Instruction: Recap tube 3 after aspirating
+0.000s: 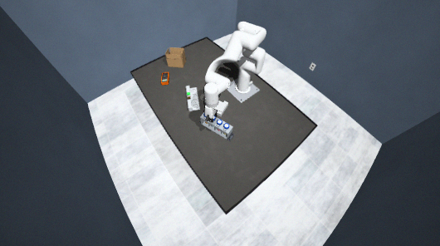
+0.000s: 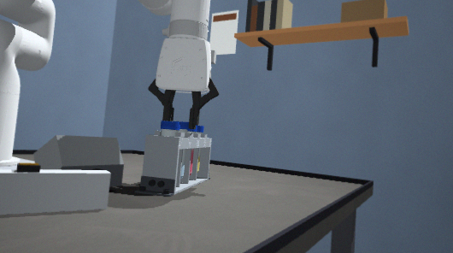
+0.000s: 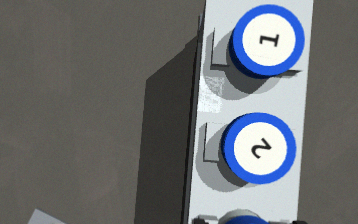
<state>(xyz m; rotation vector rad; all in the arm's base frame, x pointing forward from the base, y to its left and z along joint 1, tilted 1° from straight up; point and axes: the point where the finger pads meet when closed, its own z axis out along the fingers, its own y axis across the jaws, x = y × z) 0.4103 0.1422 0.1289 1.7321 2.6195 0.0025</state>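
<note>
The decapping station [image 1: 217, 125] stands on the dark table, with its blue-rimmed white caps on the tubes. In the wrist view cap 1 [image 3: 266, 40] and cap 2 [image 3: 258, 148] sit on their tubes. Cap 3 [image 3: 245, 220] shows only as a blue sliver at the bottom edge. My gripper [image 2: 181, 119] points straight down over the station, one finger on each side of cap 3 at cap height. The fingers stand a little apart from the cap and do not clamp it. Cap 4 is hidden by the gripper. The cap tray [image 1: 192, 98] shows a green light [image 1: 188, 93].
A grey housing [image 2: 79, 153] and a white block [image 2: 51, 189] stand close beside the station. An orange device [image 1: 164, 78] and a cardboard box [image 1: 175, 56] lie at the far end of the table. The arm's base [image 1: 245, 88] is behind the station.
</note>
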